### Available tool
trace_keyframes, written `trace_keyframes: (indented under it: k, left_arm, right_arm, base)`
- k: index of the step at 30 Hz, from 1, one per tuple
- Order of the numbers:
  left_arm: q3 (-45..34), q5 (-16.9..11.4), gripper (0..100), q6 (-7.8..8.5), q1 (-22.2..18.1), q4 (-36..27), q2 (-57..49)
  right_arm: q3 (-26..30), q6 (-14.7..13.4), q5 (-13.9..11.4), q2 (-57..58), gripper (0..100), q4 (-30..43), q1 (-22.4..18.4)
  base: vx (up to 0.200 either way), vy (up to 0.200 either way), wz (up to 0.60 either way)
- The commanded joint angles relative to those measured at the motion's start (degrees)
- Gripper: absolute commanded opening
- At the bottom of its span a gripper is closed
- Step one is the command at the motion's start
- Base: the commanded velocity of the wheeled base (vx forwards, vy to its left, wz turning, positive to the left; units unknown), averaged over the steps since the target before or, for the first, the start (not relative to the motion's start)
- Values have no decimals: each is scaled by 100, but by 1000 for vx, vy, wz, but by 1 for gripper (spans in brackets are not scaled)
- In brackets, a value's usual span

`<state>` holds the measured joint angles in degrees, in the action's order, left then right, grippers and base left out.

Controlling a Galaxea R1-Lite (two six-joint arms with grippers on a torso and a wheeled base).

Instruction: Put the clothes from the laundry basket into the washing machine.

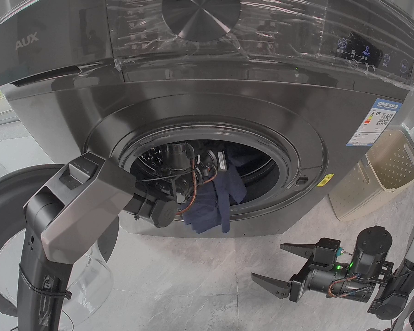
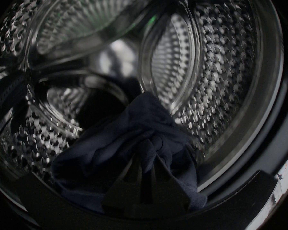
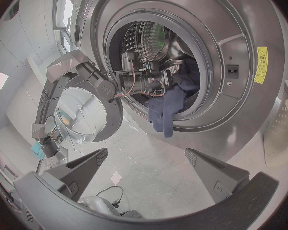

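Your left gripper (image 2: 146, 173) is clenched on a bunched fold of the navy garment (image 1: 216, 198), which straddles the lower lip of the washing machine (image 1: 280, 116) opening, so expect it light, limp and snag-prone, while your right gripper (image 1: 267, 262) hangs released.
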<state>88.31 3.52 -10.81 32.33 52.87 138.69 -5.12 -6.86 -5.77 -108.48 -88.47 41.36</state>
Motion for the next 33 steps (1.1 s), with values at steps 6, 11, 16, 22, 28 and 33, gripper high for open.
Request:
trace_keyframes:
  k: [6, 11, 16, 22, 28, 33]
  left_arm:
    - [1066, 395, 0, -158, -166, 162, 492]
    - [714, 386, 100, -149, -148, 153, 272]
    - [-543, 201, 100, -132, -16, -137, -492]
    - [-1202, -45, 100, -96, 63, -453, -809]
    - [-1255, -45, 100, -79, 37, -462, -554]
    - [-1237, -45, 0, -17, 45, -497, -343]
  right_arm:
    - [-15, 1, -3, -6, 100, -4, 3]
    - [-15, 1, -3, 3, 100, -4, 3]
    - [-15, 1, -3, 11, 100, -4, 3]
    - [-15, 1, -3, 3, 100, -4, 12]
    - [-15, 1, -3, 38, 100, -4, 12]
    - [-15, 1, -3, 38, 100, -4, 12]
  base:
    - [0, 0, 0]
    - [0, 0, 0]
    - [0, 0, 0]
    - [0, 0, 0]
    - [0, 0, 0]
    - [0, 0, 0]
